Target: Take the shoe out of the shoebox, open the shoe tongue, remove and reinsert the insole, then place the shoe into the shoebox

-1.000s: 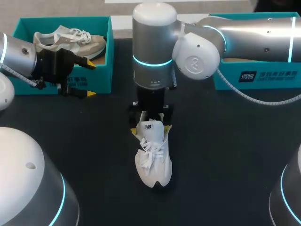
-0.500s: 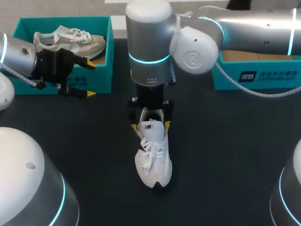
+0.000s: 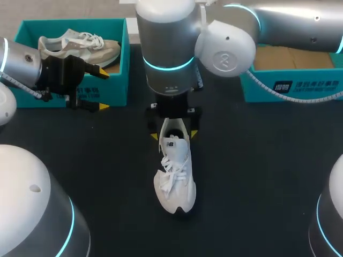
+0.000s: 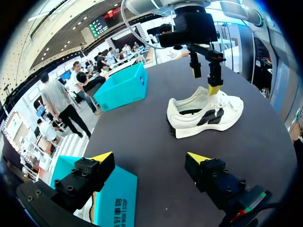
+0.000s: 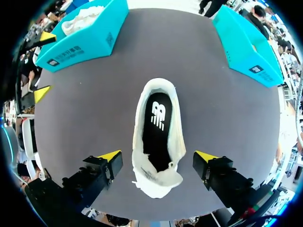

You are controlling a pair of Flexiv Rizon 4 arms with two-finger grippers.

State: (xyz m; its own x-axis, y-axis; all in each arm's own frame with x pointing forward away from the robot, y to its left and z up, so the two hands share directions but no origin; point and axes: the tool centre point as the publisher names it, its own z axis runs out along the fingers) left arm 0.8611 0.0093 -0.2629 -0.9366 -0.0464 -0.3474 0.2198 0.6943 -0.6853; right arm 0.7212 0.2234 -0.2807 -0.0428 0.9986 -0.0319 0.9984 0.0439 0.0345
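One white shoe is laid in the middle of the table. The right gripper is held over its heel with fingers spread. The left gripper is held spread too, by the left box.

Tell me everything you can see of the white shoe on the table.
The shoe is white, fabric-looking, with black side stripes, white laces and a black insole inside. It stands upright on its sole on the dark table, toe toward the robot. The right end effector hangs open over its heel; contact cannot be told.
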